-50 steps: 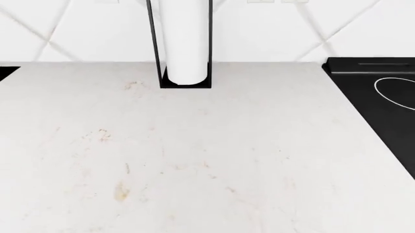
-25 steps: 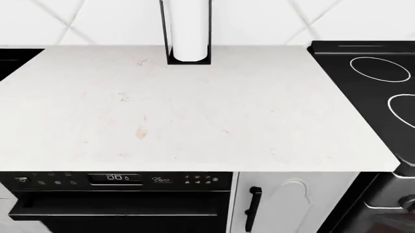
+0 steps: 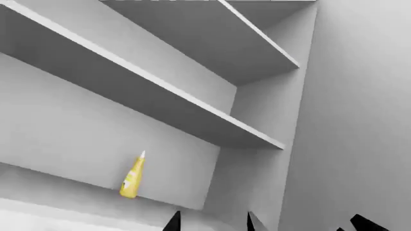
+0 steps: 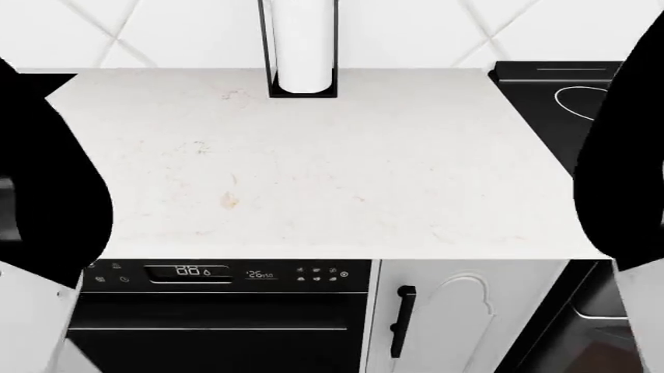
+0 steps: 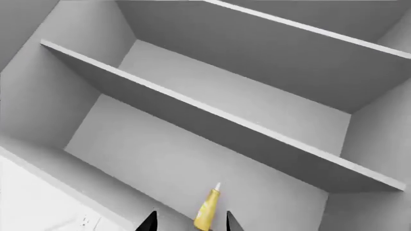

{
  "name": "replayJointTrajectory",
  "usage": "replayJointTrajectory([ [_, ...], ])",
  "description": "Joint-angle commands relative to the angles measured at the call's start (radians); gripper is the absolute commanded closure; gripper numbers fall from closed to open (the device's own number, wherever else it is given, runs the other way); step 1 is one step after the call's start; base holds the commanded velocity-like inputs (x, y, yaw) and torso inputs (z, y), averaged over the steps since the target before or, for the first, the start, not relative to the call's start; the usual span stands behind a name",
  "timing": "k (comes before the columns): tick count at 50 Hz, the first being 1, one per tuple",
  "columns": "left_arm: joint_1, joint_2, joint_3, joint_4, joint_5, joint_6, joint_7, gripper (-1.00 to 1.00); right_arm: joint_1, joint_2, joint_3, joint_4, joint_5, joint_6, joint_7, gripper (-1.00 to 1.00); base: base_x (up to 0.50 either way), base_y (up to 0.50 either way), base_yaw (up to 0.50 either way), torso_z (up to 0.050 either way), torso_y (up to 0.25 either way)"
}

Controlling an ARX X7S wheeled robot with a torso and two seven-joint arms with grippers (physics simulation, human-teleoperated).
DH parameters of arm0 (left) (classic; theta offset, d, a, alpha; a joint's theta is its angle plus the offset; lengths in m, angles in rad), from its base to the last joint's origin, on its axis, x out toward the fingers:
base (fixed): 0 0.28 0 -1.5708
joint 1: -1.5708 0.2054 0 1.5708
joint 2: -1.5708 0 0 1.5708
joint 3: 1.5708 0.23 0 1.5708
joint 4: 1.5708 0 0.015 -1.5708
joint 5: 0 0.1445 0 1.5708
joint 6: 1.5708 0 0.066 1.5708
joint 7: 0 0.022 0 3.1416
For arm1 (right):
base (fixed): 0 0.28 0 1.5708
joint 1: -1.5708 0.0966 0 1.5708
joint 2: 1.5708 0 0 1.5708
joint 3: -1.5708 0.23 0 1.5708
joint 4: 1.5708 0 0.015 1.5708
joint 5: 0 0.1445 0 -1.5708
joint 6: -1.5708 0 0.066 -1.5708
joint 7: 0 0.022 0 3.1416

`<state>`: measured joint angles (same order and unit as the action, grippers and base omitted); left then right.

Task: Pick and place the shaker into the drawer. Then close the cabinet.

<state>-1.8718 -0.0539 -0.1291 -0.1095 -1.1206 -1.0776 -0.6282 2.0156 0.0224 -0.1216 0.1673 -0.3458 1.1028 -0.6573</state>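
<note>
Shaker and drawer are not seen in any of the 3 views. A pale speckled worktop (image 4: 311, 171) is shown from the head camera, with a white roll in a black holder (image 4: 302, 48) at its back edge, a black cooktop (image 4: 550, 101) to the right, and a dark appliance with a display (image 4: 223, 273) beside a white cabinet door (image 4: 467, 322) below. Dark arm shapes are seen at both edges. Grey shelves and a yellow bottle (image 3: 132, 177) are shown by both wrist cameras. The left end effector (image 3: 211, 222) and right end effector (image 5: 190, 222) are seen with tips apart.
</note>
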Motion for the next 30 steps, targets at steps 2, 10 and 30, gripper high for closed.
replayJointTrajectory([
  [2,0.583,-0.083,-0.177,0.569,-0.427,-0.294,-0.315,1.00,-0.470,-0.022,-0.042,-0.785,-0.296,0.468,-0.121,1.00,0.00,0.00,0.00,0.000,0.000],
  [10,0.883,-0.149,-0.259,0.705,-0.472,-0.316,-0.260,1.00,-0.782,-0.022,-0.023,-1.024,-0.258,0.468,-0.056,1.00,0.00,0.00,0.00,0.000,0.000],
  [30,1.178,-0.185,-0.234,0.795,-0.252,-0.281,-0.017,1.00,-1.078,-0.022,0.070,-1.192,0.109,0.468,0.281,1.00,0.00,-0.07,0.00,0.001,0.000],
])
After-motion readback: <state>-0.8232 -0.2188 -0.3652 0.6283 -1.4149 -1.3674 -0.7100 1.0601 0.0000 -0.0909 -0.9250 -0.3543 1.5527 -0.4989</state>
